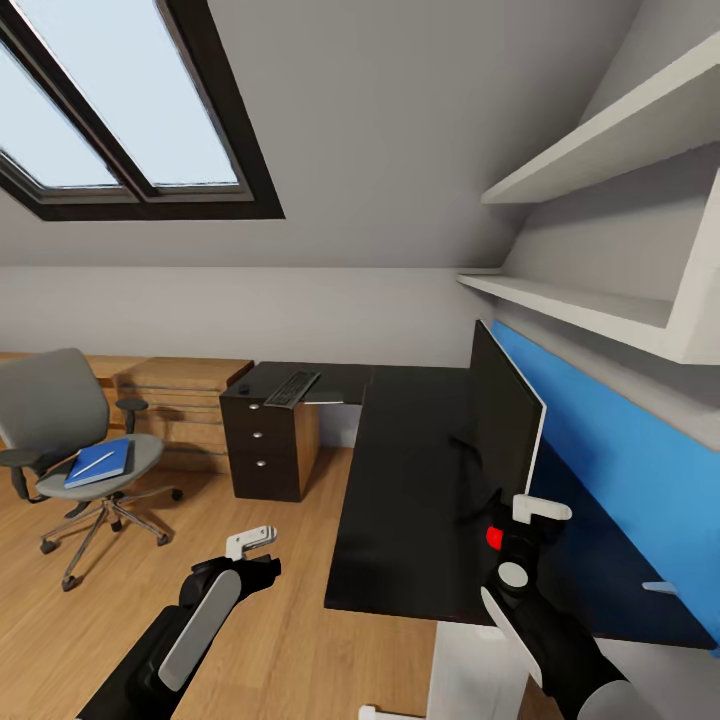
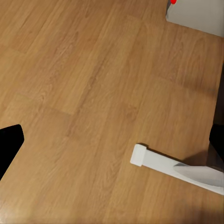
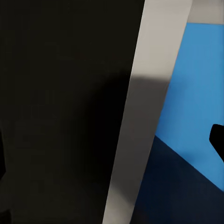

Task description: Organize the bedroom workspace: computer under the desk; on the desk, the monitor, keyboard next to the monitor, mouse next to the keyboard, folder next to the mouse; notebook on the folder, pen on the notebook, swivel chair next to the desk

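right jaws (image 1: 520, 515): at the monitor's (image 1: 503, 415) near lower edge, by its red light; grasping or not, cannot tell
left jaws (image 1: 250, 545): over the wood floor (image 2: 93, 93); state cannot tell
monitor: one, upright on the black tabletop (image 1: 400, 500)
keyboard (image 1: 291, 388): one, far tabletop end
swivel chair (image 1: 70, 440): one, well apart, carrying one blue folder (image 1: 100, 463)
writing: none readable

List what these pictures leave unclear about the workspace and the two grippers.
- Wide black monitor: in the head view, the right gripper covers its lower corner; whether the jaws clamp it cannot be told.
- Grey swivel chair: the bright blue folder on its seat bears a slim white line, too small to identify.
- Glossy black desk: the underside is hidden by its top.
- Left gripper: jaw gap unclear.
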Tool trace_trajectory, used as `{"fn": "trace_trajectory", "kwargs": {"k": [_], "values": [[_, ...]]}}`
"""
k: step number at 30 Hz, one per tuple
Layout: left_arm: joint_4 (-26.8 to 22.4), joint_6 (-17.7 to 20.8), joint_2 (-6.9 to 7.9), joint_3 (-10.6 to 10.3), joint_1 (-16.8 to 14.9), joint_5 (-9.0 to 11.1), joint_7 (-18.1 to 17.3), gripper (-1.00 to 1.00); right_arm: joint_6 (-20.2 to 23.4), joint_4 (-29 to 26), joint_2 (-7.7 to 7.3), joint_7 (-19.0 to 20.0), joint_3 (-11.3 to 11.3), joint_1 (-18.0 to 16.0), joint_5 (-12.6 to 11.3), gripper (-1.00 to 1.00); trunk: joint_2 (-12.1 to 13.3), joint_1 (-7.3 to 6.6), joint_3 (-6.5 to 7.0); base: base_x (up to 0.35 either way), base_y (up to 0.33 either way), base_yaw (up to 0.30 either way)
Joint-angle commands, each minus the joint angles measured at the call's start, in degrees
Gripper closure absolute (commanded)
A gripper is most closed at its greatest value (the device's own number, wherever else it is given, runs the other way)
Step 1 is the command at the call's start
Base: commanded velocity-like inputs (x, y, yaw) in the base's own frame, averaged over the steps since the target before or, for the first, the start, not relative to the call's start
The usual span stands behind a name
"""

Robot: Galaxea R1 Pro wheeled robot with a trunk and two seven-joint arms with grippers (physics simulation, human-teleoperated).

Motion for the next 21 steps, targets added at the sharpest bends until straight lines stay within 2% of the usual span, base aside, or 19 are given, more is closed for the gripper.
{"fn": "trace_trajectory", "kwargs": {"k": [1,12,21], "values": [[-0.07,0.00,0.04,-0.16,-0.06,0.56,0.60,-1.00,-0.48,0.00,-0.09,-0.31,0.29,-0.07,-0.62,-1.00,-0.05,0.00,-0.08,0.000,-0.006,0.000],[0.01,0.00,0.11,0.00,-0.06,0.80,0.60,-1.00,-0.50,-0.01,-0.09,-0.31,0.29,-0.07,-0.64,-1.00,-0.05,0.00,-0.08,0.000,-0.001,0.000],[0.00,0.00,0.11,0.01,-0.06,0.67,0.60,-1.00,-0.55,-0.01,-0.09,-0.31,0.29,-0.07,-0.62,-1.00,-0.05,0.00,-0.08,0.000,-0.087,0.000]]}}
